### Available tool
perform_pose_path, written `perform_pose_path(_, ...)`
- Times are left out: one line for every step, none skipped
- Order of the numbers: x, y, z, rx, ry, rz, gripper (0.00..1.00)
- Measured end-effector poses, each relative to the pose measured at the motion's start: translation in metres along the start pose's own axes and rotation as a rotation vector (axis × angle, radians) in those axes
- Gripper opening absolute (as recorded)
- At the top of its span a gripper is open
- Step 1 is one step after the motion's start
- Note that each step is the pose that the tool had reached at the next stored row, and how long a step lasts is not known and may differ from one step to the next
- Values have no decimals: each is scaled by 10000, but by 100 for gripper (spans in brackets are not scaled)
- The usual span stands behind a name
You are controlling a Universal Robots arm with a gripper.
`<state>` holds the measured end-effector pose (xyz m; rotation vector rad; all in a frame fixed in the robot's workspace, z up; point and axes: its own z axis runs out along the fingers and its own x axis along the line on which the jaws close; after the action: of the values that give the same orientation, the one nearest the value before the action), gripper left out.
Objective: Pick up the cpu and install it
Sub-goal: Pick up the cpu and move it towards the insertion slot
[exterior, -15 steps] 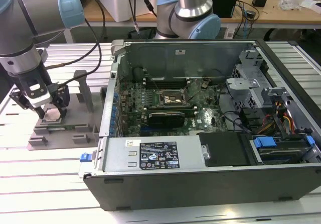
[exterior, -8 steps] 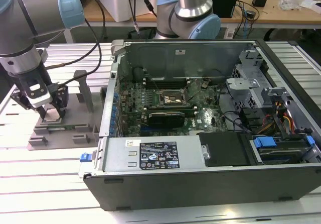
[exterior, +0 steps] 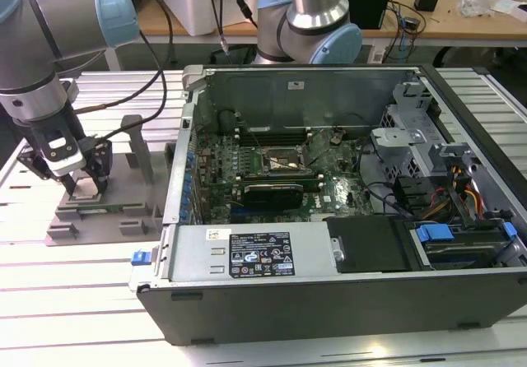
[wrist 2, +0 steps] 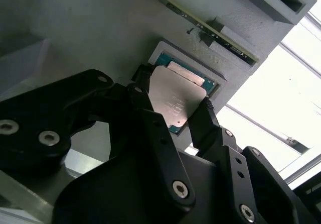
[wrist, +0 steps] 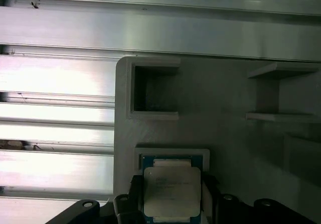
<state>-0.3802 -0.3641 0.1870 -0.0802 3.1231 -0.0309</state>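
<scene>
Black fingers (wrist 2: 203,123) of the gripper (wrist 2: 175,103) stand closest to the lens in both wrist views. They are drawn in to just the width of the cpu (wrist 2: 178,96) and set against two of its opposite edges. By my reading they have hold of it, with nothing else between them.

That cpu, a silvery top over a green rim, lies flat in a shallow square recess of the grey plastic tray (wrist: 225,148), seated and not lifted. So the pick-up is the step in hand, at the grasp itself, and the install is not begun. As a judgement, a lift from this hold calls for a straight pull out of the recess. The chip should stay level so it does not catch on the recess walls, and the squeeze should be light, since the grip is on thin edges.

In the exterior view the gripper (exterior: 82,182) stands low over the tray (exterior: 99,219) on the slatted metal counter (exterior: 82,301), at the exterior view's left. It is well apart from the open computer case (exterior: 346,301), whose green motherboard (exterior: 222,182) carries the black-framed socket (exterior: 280,165).

Faint print marks the cpu's top, and a label (exterior: 259,256) sits on the case's inner cover. Neither can be read.
</scene>
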Motion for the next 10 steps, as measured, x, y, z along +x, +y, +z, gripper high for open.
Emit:
perform_pose_path(-1, 0, -5, 2, -3, 0, 55)
perform_pose_path(-1, -1, -40, 6, 0, 0, 55)
perform_pose_path(-1, -1, -62, 7, 1, 0, 55)
perform_pose_path(-1, -2, -88, 6, 0, 1, 55)
perform_pose_path(-2, -2, -131, 7, 1, 1, 55)
perform_pose_path(-2, -3, -154, 7, 1, 1, 55)
perform_pose_path(-3, -4, -196, 7, 1, 0, 55)
perform_pose_path(-4, -4, -235, 7, 0, 0, 55)
perform_pose_path(-4, -5, -267, 7, 1, 1, 55)
perform_pose_path(-4, -6, -304, 7, 2, 1, 55)
